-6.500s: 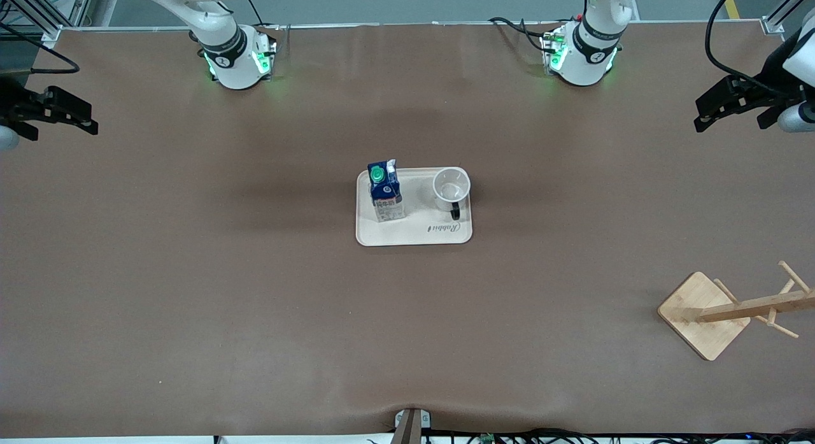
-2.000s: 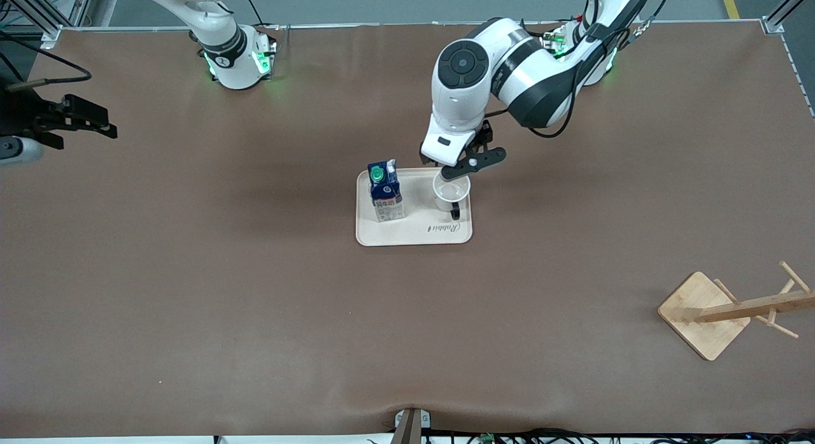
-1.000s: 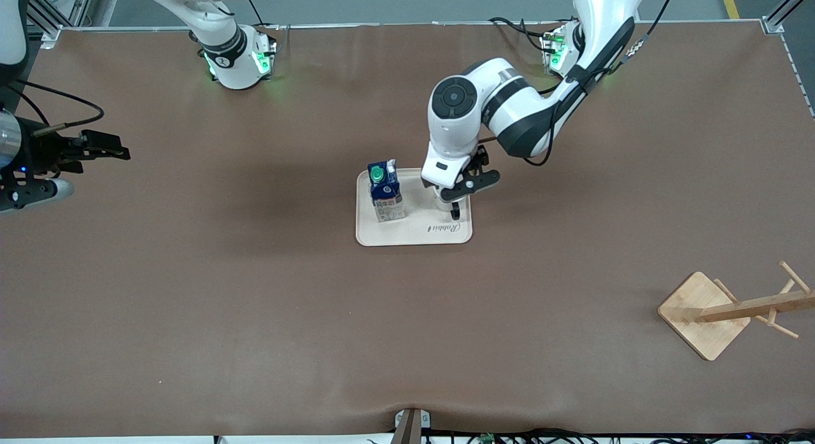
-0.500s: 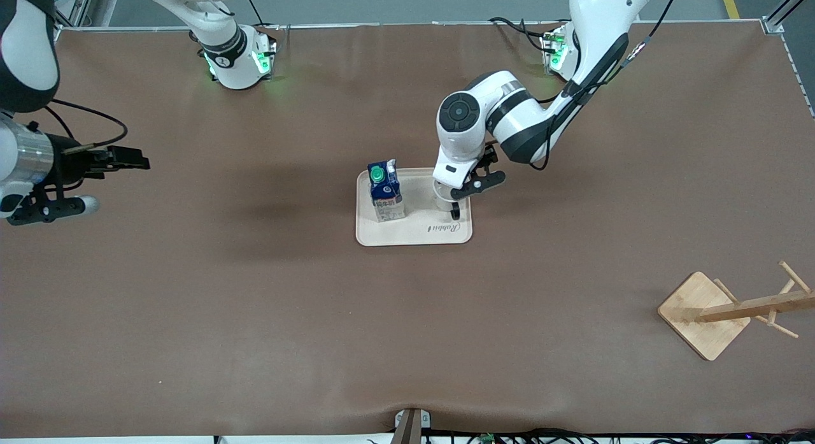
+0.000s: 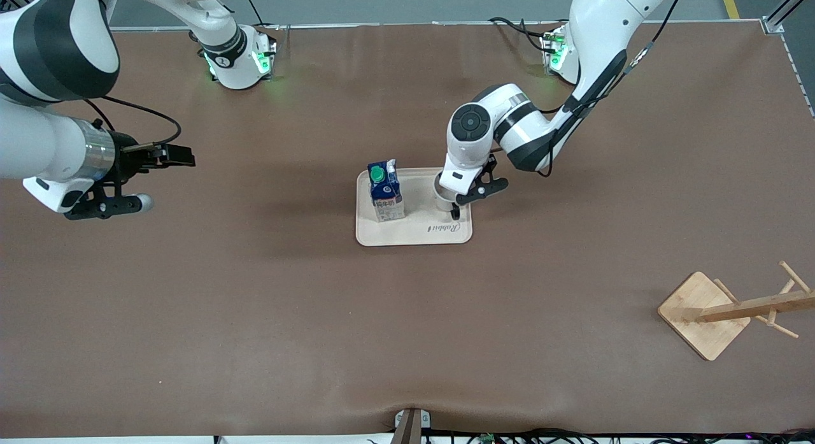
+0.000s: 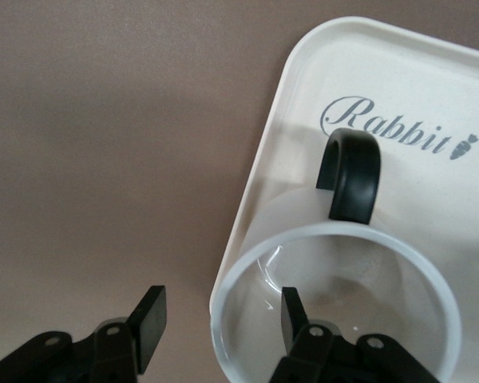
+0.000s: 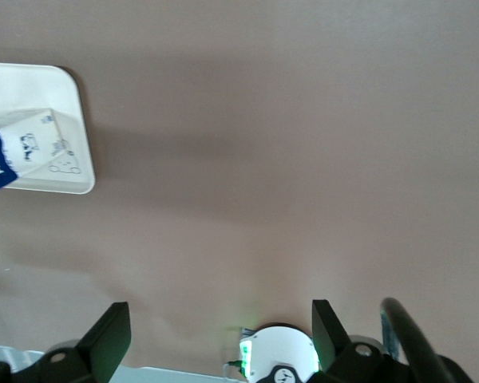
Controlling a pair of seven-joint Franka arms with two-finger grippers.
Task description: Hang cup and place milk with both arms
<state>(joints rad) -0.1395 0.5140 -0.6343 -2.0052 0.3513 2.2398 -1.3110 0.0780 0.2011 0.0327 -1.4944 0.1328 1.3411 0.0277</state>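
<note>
Left gripper (image 6: 215, 319) straddles the cup (image 6: 335, 303) wall on the tray (image 5: 414, 235), fingers apart, not yet pinching; right gripper (image 7: 215, 331) hangs spread, well clear of the tray.

1. A cream tray (image 5: 414, 235) with "Rabbit" lettering lies at the middle of the brown table (image 5: 407, 316); it serves as the landmark.
2. The milk carton (image 5: 386, 192) stands upright on the tray, at the side toward the right arm's end of the table.
3. The white cup (image 5: 444, 200) stands on the tray, at the side toward the left arm's end; its black handle points at the front camera.
4. The left gripper (image 5: 460, 192) is down at the cup, largely covering it.
5. The right gripper (image 5: 167, 155) hangs over bare table, well apart from the tray, toward the right arm's end.
6. A wooden cup rack (image 5: 719, 312) stands well apart from the tray, nearer the front camera, toward the left arm's end.
</note>
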